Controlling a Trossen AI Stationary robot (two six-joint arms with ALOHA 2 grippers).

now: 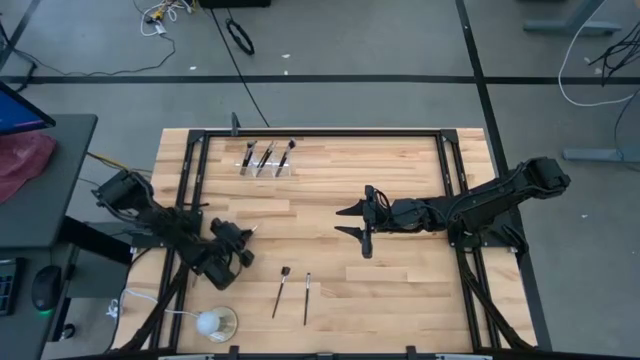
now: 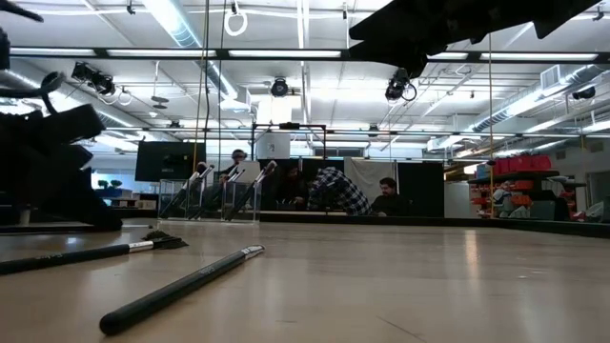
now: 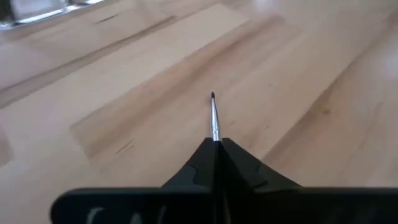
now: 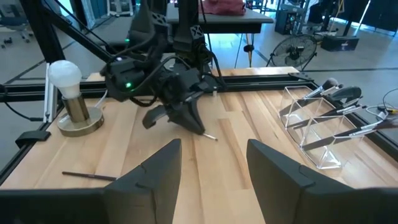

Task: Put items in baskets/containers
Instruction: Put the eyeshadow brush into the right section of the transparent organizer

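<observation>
My left gripper is over the near left part of the table, shut on a slim brush whose small dark tip sticks out ahead of the fingers. My right gripper hovers open over the table's middle, touching nothing. The clear holder stands near the far edge with three brushes leaning in it, and shows again in the right wrist view. Two more brushes lie flat on the wood near the near edge. My left gripper pinches the thin brush between its two shut fingers, which lie along its length. The silver ferrule and dark tip stick out past the fingertips. In the right wrist view the tip slants down toward the table; the handle is hidden by the gripper.
A white ball on a round base stands at the near left corner. A black frame runs around the table's far and side edges. Bare wood lies between the two grippers and the holder. People sit in the room beyond the table.
</observation>
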